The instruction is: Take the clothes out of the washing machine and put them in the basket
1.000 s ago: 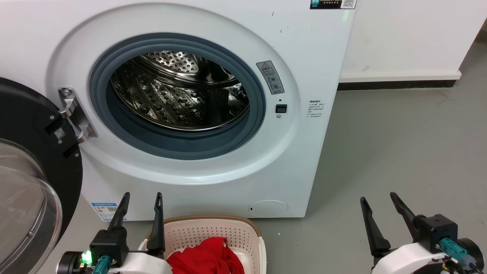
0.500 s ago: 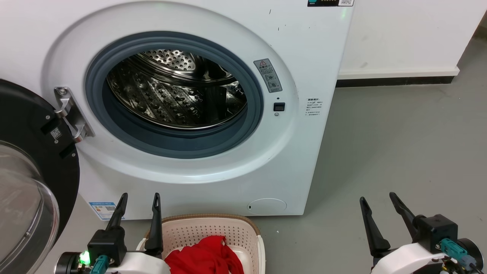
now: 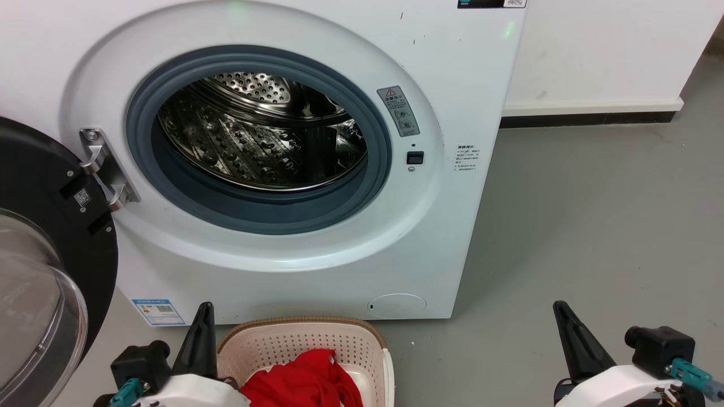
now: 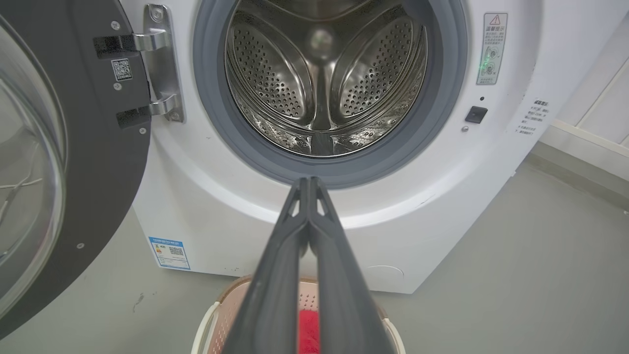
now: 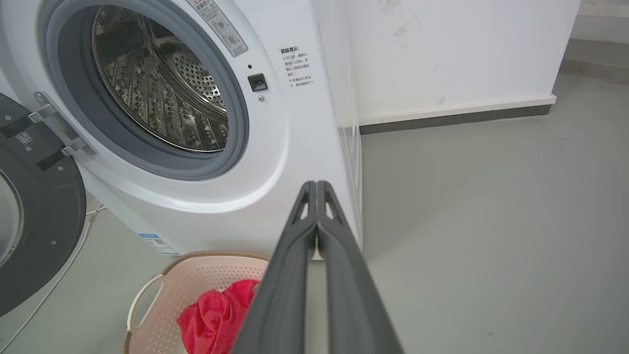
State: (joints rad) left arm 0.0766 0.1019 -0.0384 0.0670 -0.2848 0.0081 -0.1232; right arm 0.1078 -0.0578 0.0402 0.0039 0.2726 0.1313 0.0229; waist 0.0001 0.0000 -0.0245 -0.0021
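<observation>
Drum (image 3: 260,141) of perforated steel inside large white front-loading washing machine (image 3: 452,85): bare, no fabric seen. Black-rimmed glass porthole door (image 3: 34,186) swung open at left. Bright red shiny jersey (image 3: 302,380) heaped in cream perforated plastic basket (image 3: 305,325) with brown woven-look rim, on grey floor (image 3: 594,226) just on the near side of the machine. Changed within the last second: left gripper (image 3: 205,311) and right gripper (image 3: 561,310), spread half a second ago, now with fingers pressed flat together, holding nothing, turned edge-on and sunk lower in head view. Reads as stowing. Judged: unloading finished, nothing left to fetch unless something hidden deep in drum.
</observation>
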